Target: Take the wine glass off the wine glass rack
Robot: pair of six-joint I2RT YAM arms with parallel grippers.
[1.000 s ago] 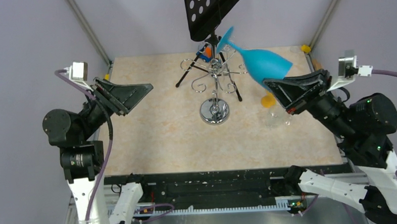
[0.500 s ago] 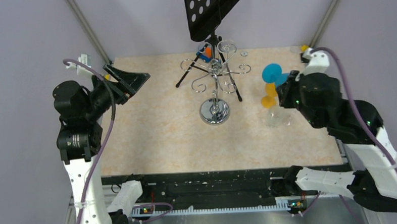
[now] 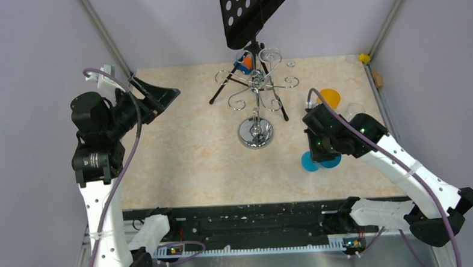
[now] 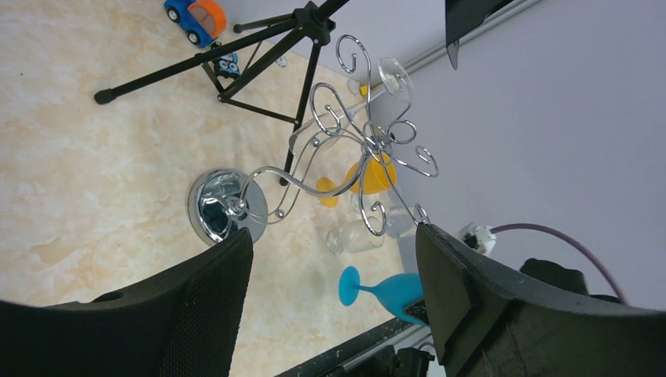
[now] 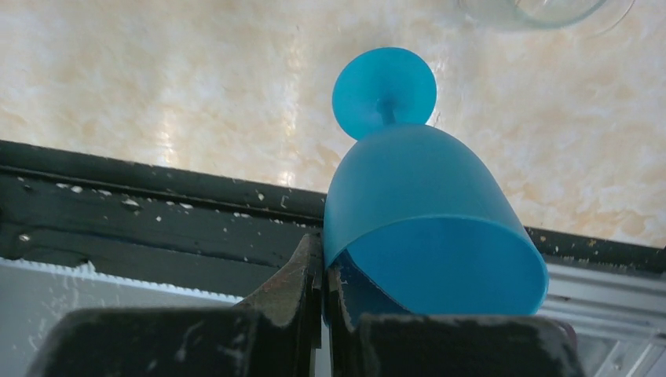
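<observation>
While tight in right tool [image 5: 323, 271], frosted blue wine glass [image 5: 408, 204]; left tool [image 4: 334, 236] agape.

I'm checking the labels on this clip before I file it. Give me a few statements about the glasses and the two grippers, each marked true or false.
1. The right gripper pinches the blue wine glass at the rim of its bowl. True.
2. The blue wine glass hangs on the wine glass rack. False: it is off the rack, held to the right of it, toward the near edge of the table.
3. The left gripper is open and holds nothing. True.
4. The orange glass lies to the left of the rack. False: it lies to the right of the rack, beyond the right arm.
</observation>
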